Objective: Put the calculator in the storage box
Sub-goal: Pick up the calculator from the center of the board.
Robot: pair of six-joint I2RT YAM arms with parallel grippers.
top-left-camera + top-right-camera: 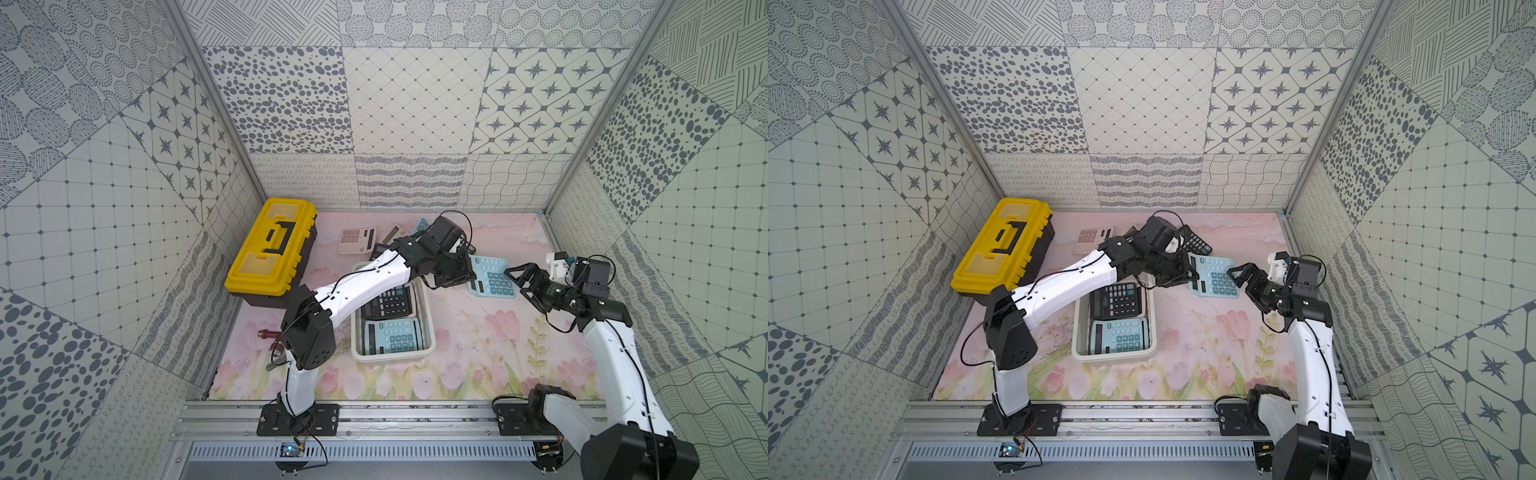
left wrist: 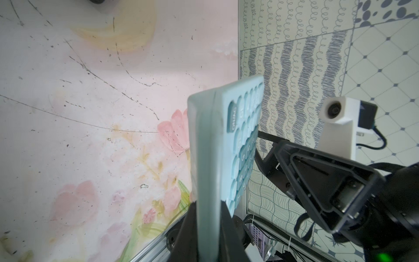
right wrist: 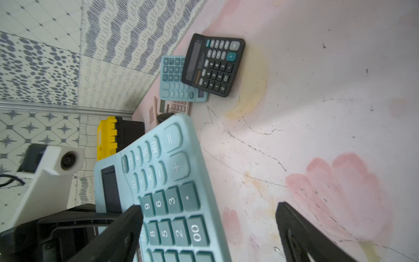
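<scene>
Left gripper (image 2: 208,229): clamped narrow on one short end of the light blue calculator (image 1: 492,276), holding it by the edge.
Right gripper (image 1: 516,281): jaws spread wide and holding nothing; in its wrist view one finger (image 3: 127,226) lies over the key face and the other stands well apart over the mat.
Held calculator: outside the storage box (image 1: 390,358), just past its far right corner, keys up and tilted. It looks lifted off the mat, though the top views do not make that plain.
Storage box: white, open, on the flowered mat (image 1: 478,345) under the left forearm.
Inside the box: a black calculator (image 1: 388,303) in the far half and a blue calculator (image 1: 392,336) in the near half, side by side and face up.
Left of the box: a yellow-lidded toolbox (image 1: 270,249), lid shut.
Beyond the box: a pink-keyed calculator (image 1: 355,241) flat on the mat, and a second black calculator (image 3: 213,65) overlapping a teal calculator (image 3: 173,84).
</scene>
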